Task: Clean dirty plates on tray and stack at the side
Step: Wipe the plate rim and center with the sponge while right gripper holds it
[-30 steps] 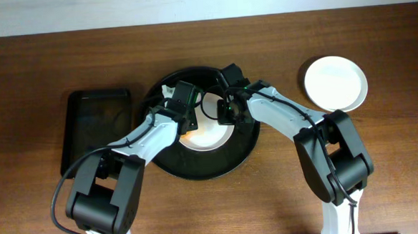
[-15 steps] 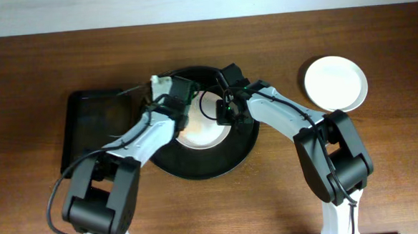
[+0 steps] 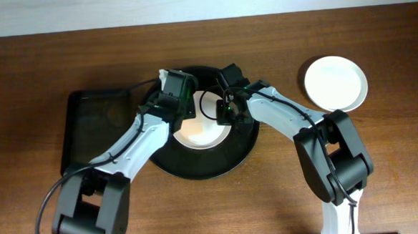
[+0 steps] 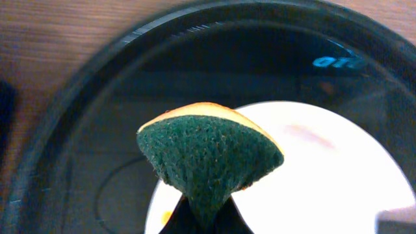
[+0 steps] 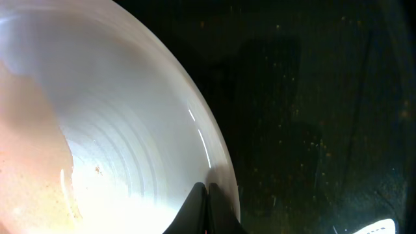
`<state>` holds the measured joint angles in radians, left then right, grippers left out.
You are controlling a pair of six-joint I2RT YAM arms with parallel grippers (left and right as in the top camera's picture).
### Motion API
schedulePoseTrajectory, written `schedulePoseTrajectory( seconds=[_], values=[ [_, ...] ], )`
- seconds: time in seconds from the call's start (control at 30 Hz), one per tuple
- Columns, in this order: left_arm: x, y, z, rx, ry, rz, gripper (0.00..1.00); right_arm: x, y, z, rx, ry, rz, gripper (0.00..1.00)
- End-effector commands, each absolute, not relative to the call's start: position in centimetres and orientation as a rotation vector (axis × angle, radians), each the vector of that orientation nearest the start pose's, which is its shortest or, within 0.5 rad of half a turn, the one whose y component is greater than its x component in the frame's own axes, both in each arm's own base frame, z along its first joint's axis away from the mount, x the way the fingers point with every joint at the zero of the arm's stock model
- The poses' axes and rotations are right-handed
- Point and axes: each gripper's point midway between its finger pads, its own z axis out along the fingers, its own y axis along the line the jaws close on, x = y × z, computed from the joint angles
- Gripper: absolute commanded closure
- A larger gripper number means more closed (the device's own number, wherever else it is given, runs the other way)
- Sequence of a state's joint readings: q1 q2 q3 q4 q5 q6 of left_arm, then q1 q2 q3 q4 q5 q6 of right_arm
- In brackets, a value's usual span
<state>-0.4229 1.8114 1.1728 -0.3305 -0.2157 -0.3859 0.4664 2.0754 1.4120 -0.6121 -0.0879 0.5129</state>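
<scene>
1. Overhead: seeing the tray lying mid-bench, nearer the far edge, carrying one plate. Also spotting a clean plate sitting off the tray toward the far right corner, and a rectangular tray lying toward the left edge.
2. Same view: finding the left gripper hanging over the plate's left rim and the right gripper reaching down at its far right rim.
3. Left wrist: watching the left jaws pinching a sponge, green side facing the camera and yellow behind, hovering above the plate. Noticing an orange smear near the rim and a faint pink streak further in.
4. Right wrist: seeing the right jaws nearly closed, seemingly nipping the plate's rim; noting tiny specks on the white.
5. Judging progress: at least one plate looking done and set aside, with no telling whether more are lying under it. The plate on the tray needing wiping, then moving to the side.
6. Reading nothing: catching only a bluish glowing mark on the tray's wall, too blurred for making out; finding no brand or label elsewhere.
</scene>
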Motion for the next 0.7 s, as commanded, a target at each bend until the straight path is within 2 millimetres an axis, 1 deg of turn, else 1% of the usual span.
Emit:
schedulePoseTrajectory(
  seconds=[0.0, 0.03, 0.07, 0.13, 0.2, 0.27, 0.37, 0.4, 0.5, 0.6, 0.67],
  values=[
    [42.2, -18.0, 4.4, 0.027, 2.567, -0.145, 1.00, 38.2, 18.8, -2.8, 0.091, 2.980, 0.148, 0.96],
    [42.1, -18.2, 2.8, 0.035, 2.590, -0.128, 1.00, 38.2, 18.8, -2.8, 0.091, 2.981, 0.148, 0.96],
    [42.0, -18.1, 2.1, 0.036, 2.605, -0.116, 1.00, 38.2, 18.8, -2.8, 0.091, 2.981, 0.148, 0.96],
    [41.5, -17.9, -0.1, 0.042, 2.652, -0.088, 1.00, 38.2, 18.8, -2.8, 0.091, 2.980, 0.148, 0.96],
    [41.6, -17.2, -0.6, 0.034, 2.652, -0.036, 1.00, 38.3, 18.8, -2.8, 0.091, 2.980, 0.148, 0.96],
    [42.1, -15.6, -0.3, 0.049, 2.613, 0.103, 1.00, 38.3, 18.8, -2.8, 0.091, 2.980, 0.148, 0.96],
    [42.1, -14.4, -0.2, 0.098, 2.604, 0.210, 1.00, 38.3, 18.8, -2.8, 0.091, 2.980, 0.148, 0.96],
    [42.2, -13.5, 0.1, 0.108, 2.587, 0.283, 1.00, 38.3, 18.8, -2.8, 0.091, 2.980, 0.148, 0.96],
    [42.8, -11.9, 0.8, 0.074, 2.532, 0.406, 1.00, 38.2, 18.8, -2.8, 0.091, 2.980, 0.148, 0.96],
    [43.8, -10.4, 2.3, 0.015, 2.433, 0.532, 1.00, 38.2, 18.8, -2.8, 0.091, 2.983, 0.147, 0.96],
    [44.8, -9.1, 4.3, -0.048, 2.332, 0.625, 1.00, 38.2, 18.8, -2.8, 0.091, 2.983, 0.147, 0.96]
  ],
)
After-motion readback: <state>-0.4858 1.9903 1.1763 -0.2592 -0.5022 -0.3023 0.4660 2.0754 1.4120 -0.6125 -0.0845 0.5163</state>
